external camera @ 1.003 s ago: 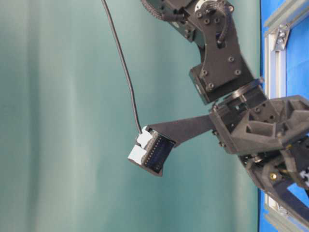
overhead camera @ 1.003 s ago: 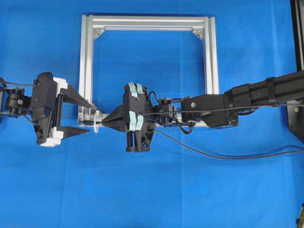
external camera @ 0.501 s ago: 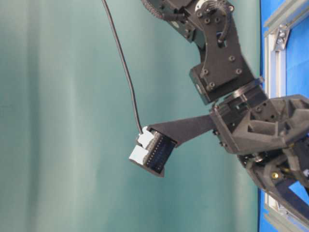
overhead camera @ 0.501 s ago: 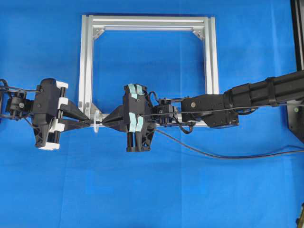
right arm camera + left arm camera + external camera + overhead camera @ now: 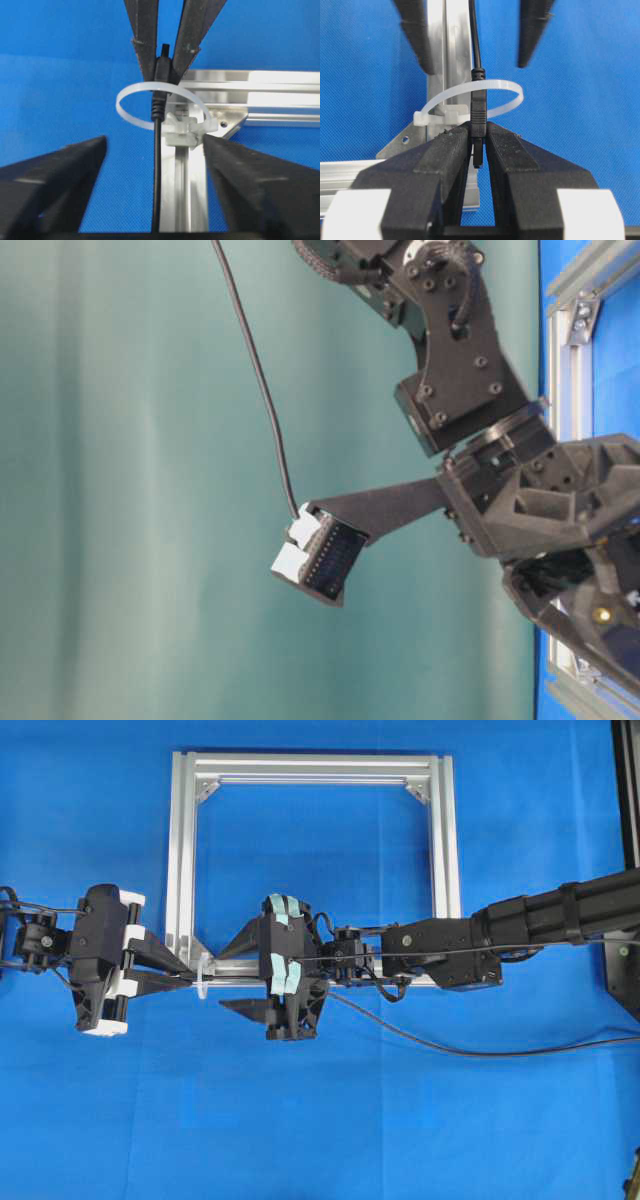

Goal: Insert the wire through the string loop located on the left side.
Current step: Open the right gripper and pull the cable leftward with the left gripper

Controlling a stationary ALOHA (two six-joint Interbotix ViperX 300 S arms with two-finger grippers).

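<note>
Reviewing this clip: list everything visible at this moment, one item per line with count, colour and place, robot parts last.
wire: one, black, plug end passed through the string loop, the rest trailing right across the cloth
string loop: one, whitish translucent, fixed at the frame's lower-left corner, ringing the plug
aluminium frame: one, silver, square, upper middle of the cloth
cloth: one, blue, covering the table
backdrop: one, teal, seen in the table-level view
left claw: one, black with white pads, left of the loop, shut on the plug
right claw: one, black, right of the loop, jaws spread, clear of the wire
</note>
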